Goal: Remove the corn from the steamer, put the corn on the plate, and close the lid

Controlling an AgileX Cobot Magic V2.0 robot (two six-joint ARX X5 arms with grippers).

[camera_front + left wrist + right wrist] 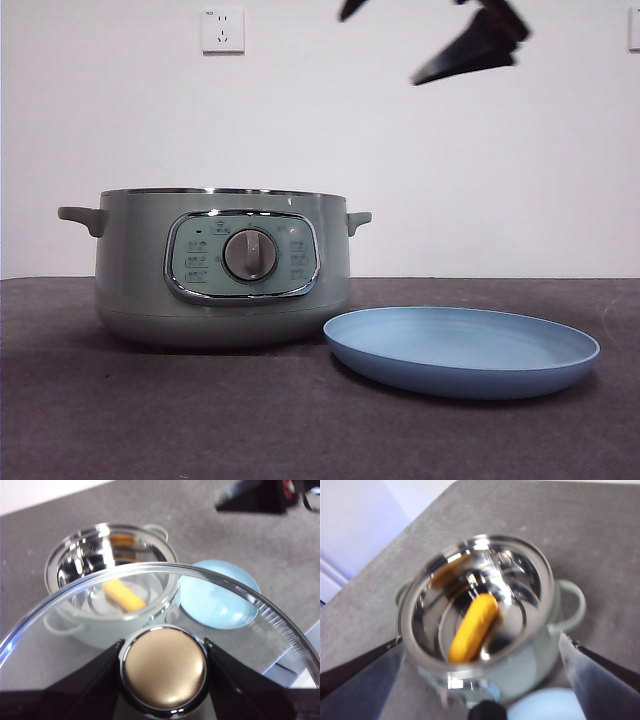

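- My left gripper is clamping the knob of the lid between both jaws, holding the glass dome up in the air above the table.
- My right gripper is hovering over the steamer, jaws spread wide and gripping nothing (its dark tips are showing high in the front view).
- The corn is lying on its side inside the steamer's shiny bowl.
- The plate is sitting bare on the table just beside the steamer.
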